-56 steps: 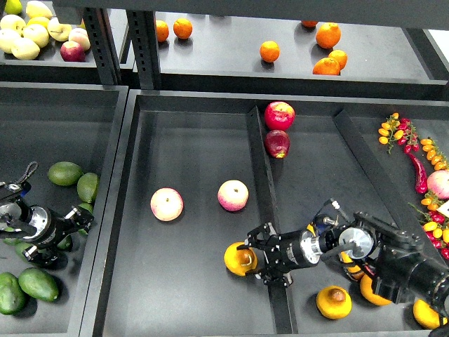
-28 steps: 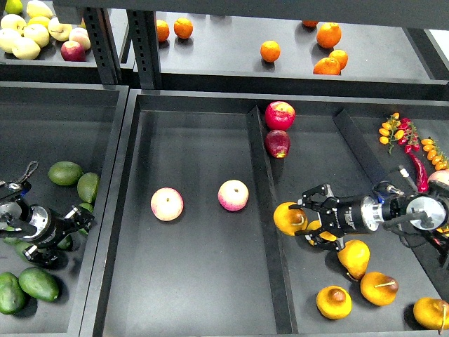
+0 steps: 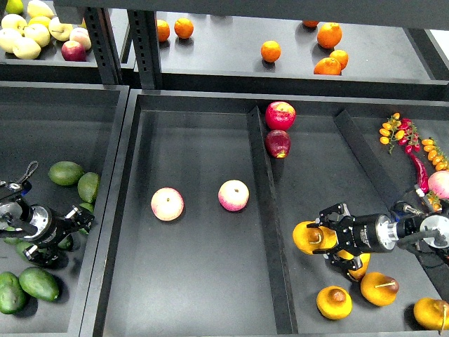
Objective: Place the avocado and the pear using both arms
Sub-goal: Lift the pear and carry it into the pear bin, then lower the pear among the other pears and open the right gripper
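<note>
My right gripper is shut on a yellow-orange pear and holds it over the right compartment, just right of the divider. More pears lie below and behind it. My left gripper is in the left bin, with its fingers spread around a dark green avocado that is mostly hidden by it. Other avocados lie near it, above and below.
Two pink-yellow apples lie in the middle compartment. Two red apples sit at the top of the right compartment. Chillies and small tomatoes are at the far right. Oranges lie on the back shelf.
My right gripper carried the pear from the middle compartment over the divider, rightward into the right compartment, and slightly up. My left gripper has barely moved.
</note>
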